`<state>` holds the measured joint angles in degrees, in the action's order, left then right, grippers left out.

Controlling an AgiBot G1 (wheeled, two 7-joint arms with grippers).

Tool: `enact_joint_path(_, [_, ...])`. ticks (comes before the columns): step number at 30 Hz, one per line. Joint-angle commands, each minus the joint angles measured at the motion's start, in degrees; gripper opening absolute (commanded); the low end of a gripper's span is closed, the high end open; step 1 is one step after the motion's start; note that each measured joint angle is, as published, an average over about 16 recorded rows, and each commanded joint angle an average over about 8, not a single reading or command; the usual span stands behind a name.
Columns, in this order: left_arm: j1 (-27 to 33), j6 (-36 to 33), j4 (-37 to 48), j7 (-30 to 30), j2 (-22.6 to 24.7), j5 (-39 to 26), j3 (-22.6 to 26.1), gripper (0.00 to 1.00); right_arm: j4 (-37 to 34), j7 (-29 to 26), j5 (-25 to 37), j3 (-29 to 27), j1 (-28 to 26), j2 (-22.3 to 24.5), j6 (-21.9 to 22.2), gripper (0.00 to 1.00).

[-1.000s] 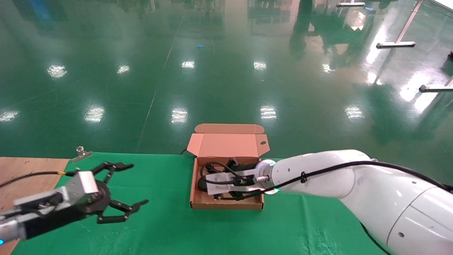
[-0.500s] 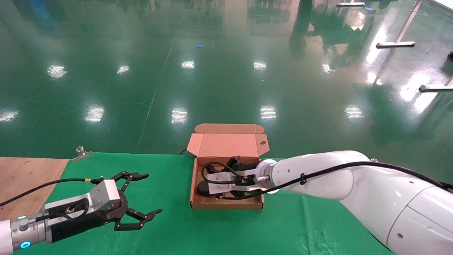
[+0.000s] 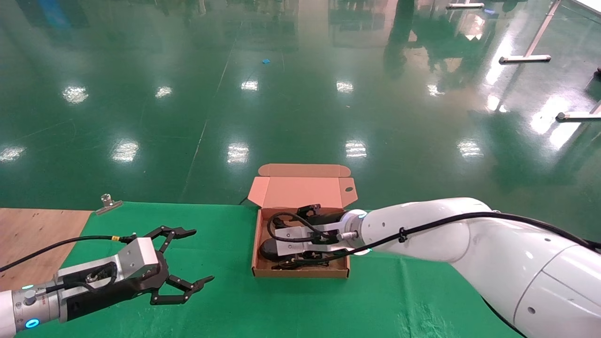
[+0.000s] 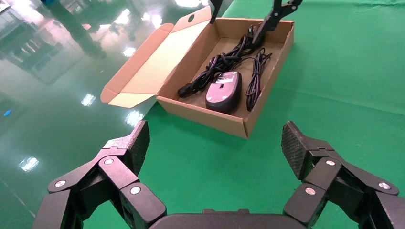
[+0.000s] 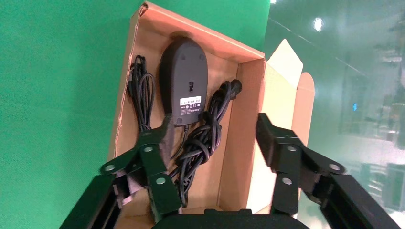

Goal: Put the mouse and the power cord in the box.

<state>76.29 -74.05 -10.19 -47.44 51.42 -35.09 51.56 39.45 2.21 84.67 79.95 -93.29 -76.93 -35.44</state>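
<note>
The shallow brown cardboard box (image 5: pixel 228 119) holds the black oval mouse (image 5: pixel 184 80), label unreadable, with the bundled black power cord (image 5: pixel 203 136) at its 1 o'clock. Right gripper (image 5: pixel 212 138) hovers spread above; left gripper (image 3: pixel 185 260) spread, apart.

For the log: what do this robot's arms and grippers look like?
Right arm: glossy white shell, black cable strapped along it, teal ring light at the wrist. Left arm: silver-and-black wrist, blue light, black cable with yellow tip. Left gripper and right gripper: black linked fingers, silver rivets, textured pads.
</note>
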Motion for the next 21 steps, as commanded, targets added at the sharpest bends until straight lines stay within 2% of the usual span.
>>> enact_joint_path(1, [0.0, 0.0, 0.0, 0.0, 0.0, 0.0, 0.0, 1.00, 0.3, -0.1, -0.4, -0.6, 0.3, 0.4, -0.4, 1.00])
enact_joint_path(21, [-4.8, -3.8, -20.9, 19.1, -5.4, -2.2, -11.7, 1.00, 12.0, -4.6, -15.0, -22.5, 11.2, 14.7, -17.7, 1.00])
